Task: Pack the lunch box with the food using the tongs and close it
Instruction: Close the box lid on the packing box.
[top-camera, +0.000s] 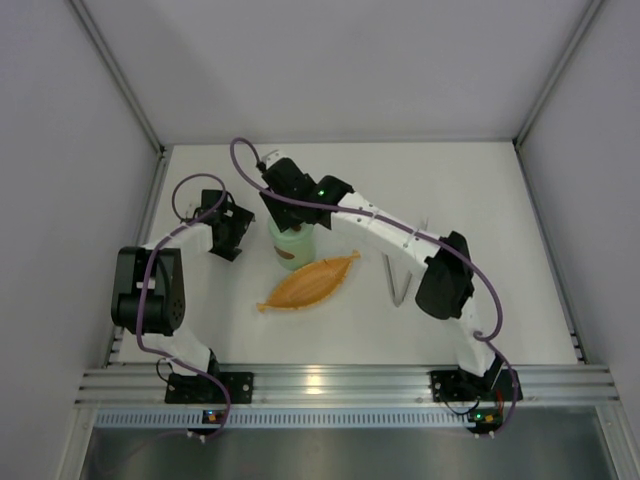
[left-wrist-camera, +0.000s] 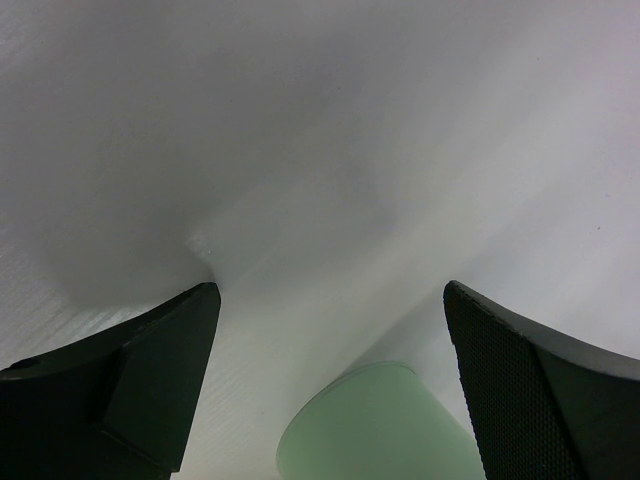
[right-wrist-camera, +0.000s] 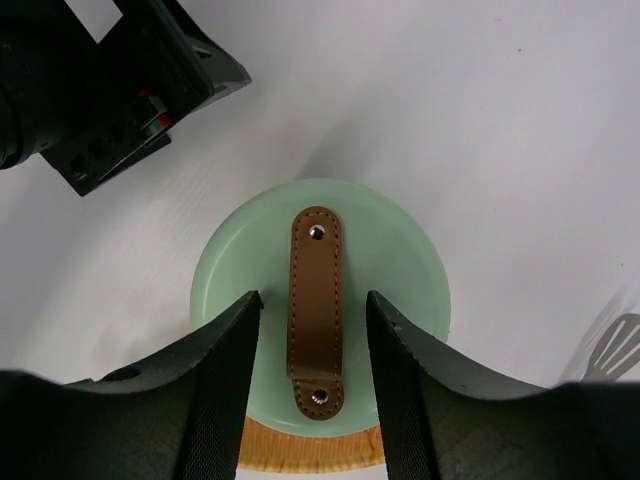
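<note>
The mint-green lunch box (top-camera: 292, 247) stands upright at mid-table with its round lid (right-wrist-camera: 400, 260) on top. My right gripper (right-wrist-camera: 314, 297) hangs straight over it, open. Its fingers straddle the lid's brown handle (right-wrist-camera: 315, 310), with a gap showing on each side. My left gripper (left-wrist-camera: 330, 288) is open just left of the tub (left-wrist-camera: 375, 425), which pokes in between its fingers from below without touching them. The tongs (top-camera: 398, 278) lie on the table to the right, and their tip (right-wrist-camera: 612, 345) shows at the right wrist view's edge. The food is out of view.
The orange leaf-shaped tray (top-camera: 310, 283) lies just in front of the tub. The tray's edge shows past the lid's near edge. The left arm's wrist (right-wrist-camera: 110, 90) sits close to the tub's far-left side. White walls enclose the table.
</note>
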